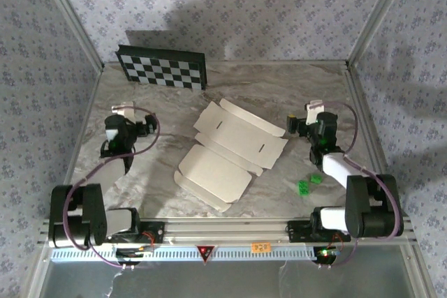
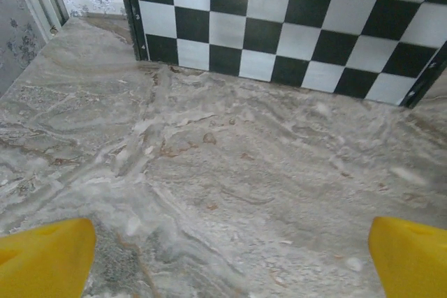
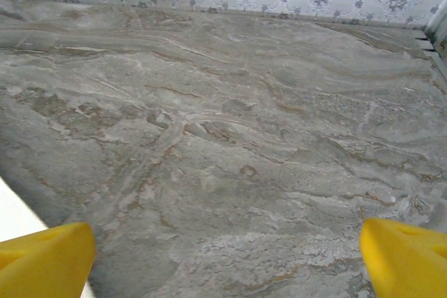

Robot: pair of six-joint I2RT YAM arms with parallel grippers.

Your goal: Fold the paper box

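The paper box (image 1: 227,148) lies unfolded and flat in the middle of the counter (image 1: 279,88), a pale die-cut sheet with its flaps spread out. It sits between the two arms and neither touches it. The left claw (image 1: 124,111) hangs over the left side of the counter, its yellow fingers (image 2: 45,256) spread wide and holding nothing, facing the checkerboard panel (image 1: 162,68) propped at the back edge. The right claw (image 1: 313,111) is just right of the sheet, likewise wide open and empty above bare marble. Small green bits (image 1: 304,186) lie near the right arm
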